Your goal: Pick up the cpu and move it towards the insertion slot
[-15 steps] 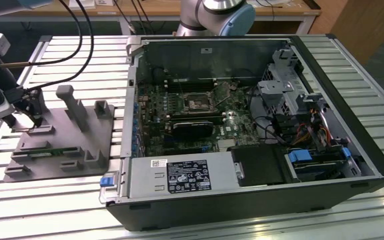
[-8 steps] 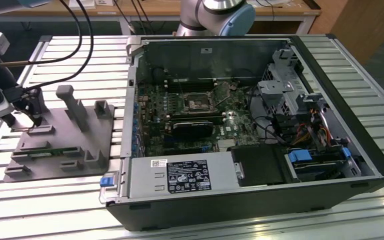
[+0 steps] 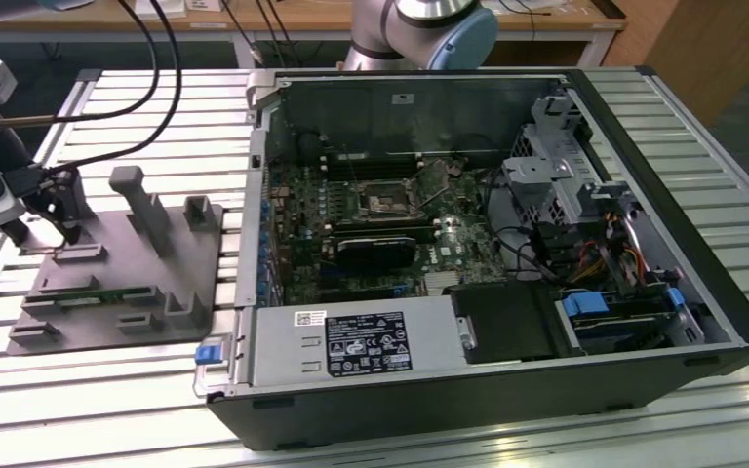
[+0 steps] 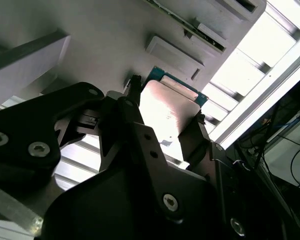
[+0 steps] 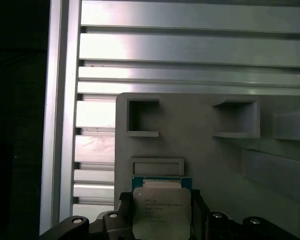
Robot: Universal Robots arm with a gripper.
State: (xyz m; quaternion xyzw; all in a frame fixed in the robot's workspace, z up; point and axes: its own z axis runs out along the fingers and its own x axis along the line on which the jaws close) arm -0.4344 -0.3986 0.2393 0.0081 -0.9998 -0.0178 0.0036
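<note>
Black two-fingered gripper [image 3: 47, 237] hangs low over the flat grey moulded fixture [image 3: 114, 312], at its far corner on the exterior view's left, close to the table's edge on that side. The fingers [image 5: 124, 207] are pressed against the cpu [image 5: 162, 210], a small square chip with a pale silver metal top on a green board. One finger sits on each of two opposite edges, and both wrist views show this pinch. The chip is clear of the fixture's surface. The chip's free edge is just beside a low rectangular raised rim [image 5: 157, 166], with two square open pockets [image 5: 142, 117] past that. The fixture lies on the slatted aluminium table [image 3: 128, 107], with bare slats beyond its far edge. Tall grey upright posts [image 3: 140, 210] and the case's side wall [image 3: 260, 175] stand between the gripper and the inside of the open black computer case [image 3: 687, 292]. A narrow green memory stick [image 3: 98, 292] lies along the fixture's near half. The insertion slot [image 3: 385, 202], a square silvery frame around a dark centre, sits mid-board inside the case, well apart from the gripper. A black rectangular heatsink block [image 3: 374, 252] is just beside it on the side nearer the camera. The case is open above the board.
</note>
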